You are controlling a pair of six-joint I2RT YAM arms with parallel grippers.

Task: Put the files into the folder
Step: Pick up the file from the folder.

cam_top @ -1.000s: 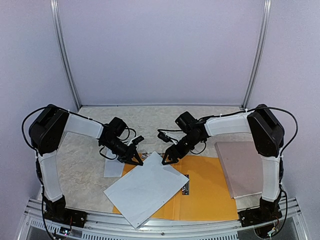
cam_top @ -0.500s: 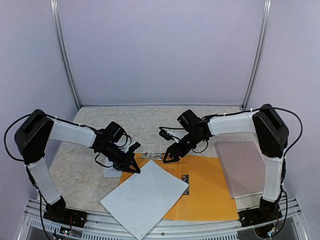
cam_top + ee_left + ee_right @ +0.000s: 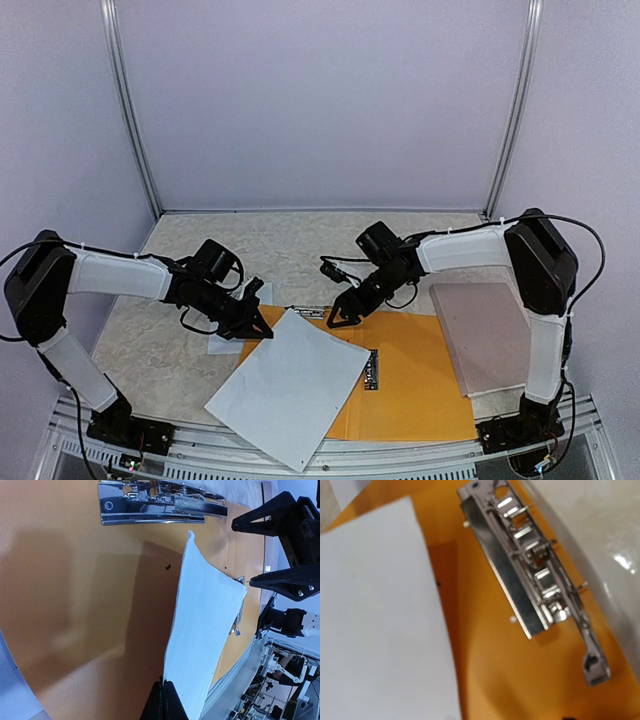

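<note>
Tabletop (image 3: 300, 235) of pale marbled stuff carried everything between the two arms. On its near right half the folder (image 3: 420, 370) lay open and flat, orange-yellow inside up, and its right edge ran just beside a pinkish-brown board (image 3: 485, 335) lying flat at the right. The files (image 3: 290, 385), showing as a white sheet turned at a slant, covered much of the folder's left half. Their left side spread past the folder onto the tabletop, and their near corner reached out over the metal rail (image 3: 400, 455) at the near edge. The left claw (image 3: 262, 330) came in low from the left with its fingers pressed together on the far left edge of the files. The left wrist view showed that edge (image 3: 200, 645) lifted and curled above the folder's surface (image 3: 75, 605), with a shadow under it. The right claw (image 3: 340, 318) hung over the folder's far edge, just right of the left one, with its fingers apart and nothing between them; the left wrist view showed its two black tips (image 3: 242, 552) well separated. A long shiny metal clip (image 3: 530, 590) was fixed to the folder at that far edge, beside the far corner of the files but apart from it. A smaller metal fitting (image 3: 371, 370) sat near the folder's middle, at the right edge of the files. A small white paper (image 3: 225, 340) lay on the tabletop under the left arm, left of the folder.
</note>
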